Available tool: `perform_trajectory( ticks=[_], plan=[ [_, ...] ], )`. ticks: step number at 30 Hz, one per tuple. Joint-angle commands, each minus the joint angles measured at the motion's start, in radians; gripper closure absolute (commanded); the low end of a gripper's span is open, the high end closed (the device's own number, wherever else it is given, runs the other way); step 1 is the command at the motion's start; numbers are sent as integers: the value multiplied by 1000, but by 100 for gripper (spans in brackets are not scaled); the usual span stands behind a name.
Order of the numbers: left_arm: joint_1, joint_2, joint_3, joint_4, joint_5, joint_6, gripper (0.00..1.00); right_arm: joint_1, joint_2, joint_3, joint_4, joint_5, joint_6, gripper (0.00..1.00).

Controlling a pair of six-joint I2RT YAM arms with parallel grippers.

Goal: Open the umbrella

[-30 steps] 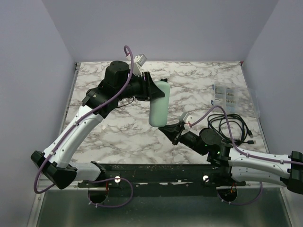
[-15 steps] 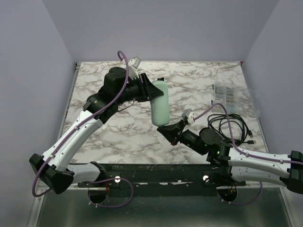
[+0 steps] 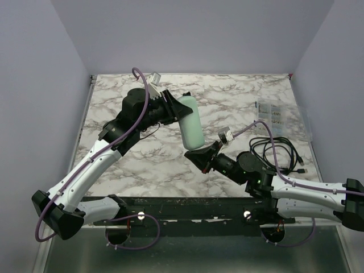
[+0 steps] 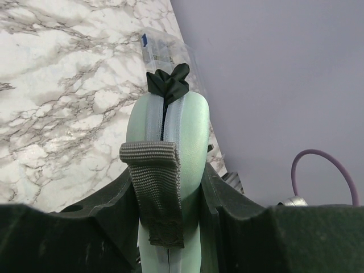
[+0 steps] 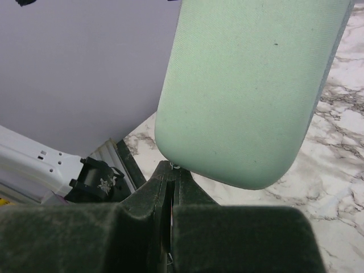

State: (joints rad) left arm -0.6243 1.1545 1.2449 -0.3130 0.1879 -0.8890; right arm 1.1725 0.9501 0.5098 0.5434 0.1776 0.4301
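The left hand (image 3: 181, 108) holds the mint-green case (image 3: 192, 128) by its upper part, with the fingers closed on both sides. The case hangs in the air over the marble surface (image 3: 239, 94), its lower end tilted towards the right arm. A grey webbing strap (image 4: 153, 182) lies on the zip seam between the fingers. Of the umbrella (image 4: 168, 85), only a tuft of black fabric shows, sticking out of the seam at the far end of the case. The right hand (image 3: 196, 154) is fully closed, its tips just under the lower edge of the case. A coiled black cable (image 3: 278, 153) lies on the right.
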Motion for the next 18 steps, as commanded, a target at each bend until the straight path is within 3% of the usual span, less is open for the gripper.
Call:
perform_trajectory(
  ticks=[1,11,18],
  plan=[
    [-16,-24,1,136,-118,-17,100,15,21,69,28,-62,65,99],
    [-73,-55,-14,97,-264,15,100,15,37,113,32,-74,127,99],
    [-135,-87,-54,129,-359,26,100,16,50,200,-155,92,279,99]
  ],
)
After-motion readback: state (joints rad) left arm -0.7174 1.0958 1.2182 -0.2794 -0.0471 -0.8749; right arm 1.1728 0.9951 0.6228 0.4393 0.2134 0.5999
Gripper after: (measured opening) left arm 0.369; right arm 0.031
